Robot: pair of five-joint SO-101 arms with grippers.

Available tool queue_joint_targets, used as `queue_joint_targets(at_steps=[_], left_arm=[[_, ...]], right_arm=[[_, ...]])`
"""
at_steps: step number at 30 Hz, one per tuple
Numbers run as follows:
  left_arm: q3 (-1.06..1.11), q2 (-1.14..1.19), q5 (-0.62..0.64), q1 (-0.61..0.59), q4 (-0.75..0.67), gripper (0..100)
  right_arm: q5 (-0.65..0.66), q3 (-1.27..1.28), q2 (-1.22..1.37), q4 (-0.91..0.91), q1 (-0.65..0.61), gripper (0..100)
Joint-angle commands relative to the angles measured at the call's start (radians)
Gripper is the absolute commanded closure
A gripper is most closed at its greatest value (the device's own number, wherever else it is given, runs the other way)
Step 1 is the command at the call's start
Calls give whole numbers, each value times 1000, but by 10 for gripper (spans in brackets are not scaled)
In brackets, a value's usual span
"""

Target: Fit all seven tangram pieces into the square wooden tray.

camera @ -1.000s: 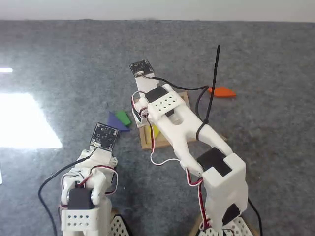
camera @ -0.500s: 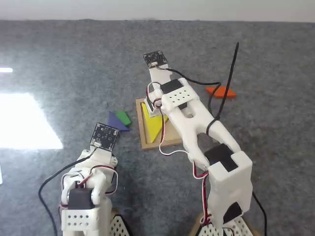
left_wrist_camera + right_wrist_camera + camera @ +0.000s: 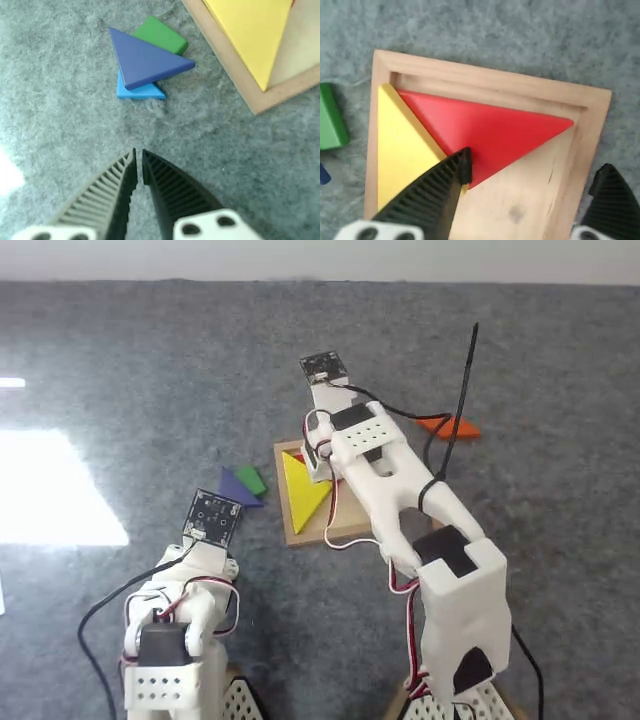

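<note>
The square wooden tray (image 3: 485,82) holds a large yellow triangle (image 3: 400,135) and a large red triangle (image 3: 485,130) side by side. My right gripper (image 3: 536,167) hangs open just above the tray, one finger over the seam between the two triangles, the other past the tray's rim. In the high view the right arm (image 3: 385,475) covers much of the tray (image 3: 300,532). My left gripper (image 3: 139,156) is shut and empty, short of a stack of a dark blue triangle (image 3: 145,62), a green piece (image 3: 162,35) and a light blue piece (image 3: 135,91). An orange piece (image 3: 447,426) lies apart.
Grey carpet covers the table. The blue and green stack (image 3: 243,483) lies just left of the tray, and the orange piece sits to the tray's far right. The left arm (image 3: 180,610) stays near the front edge. A bright glare patch (image 3: 50,490) lies at left.
The right arm has swung to the right over the tray, uncovering the yellow triangle lying in it. The left arm has not moved.
</note>
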Motion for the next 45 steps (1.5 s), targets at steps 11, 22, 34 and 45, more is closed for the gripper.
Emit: queue_joint_targets(at_steps=[11,22,34,45], left_arm=[[-13,-20,5,-3,6,982],[-13,-20,5,-3,6,982],[-13,-20,5,-3,6,982],[-13,-20,5,-3,6,982]], right_arm=[[43,-26,-28,25,-22,619],[44,-81,44,-30,107,619],[57,-77,-185,107,39,619],[319,11,-608,202,326,619]])
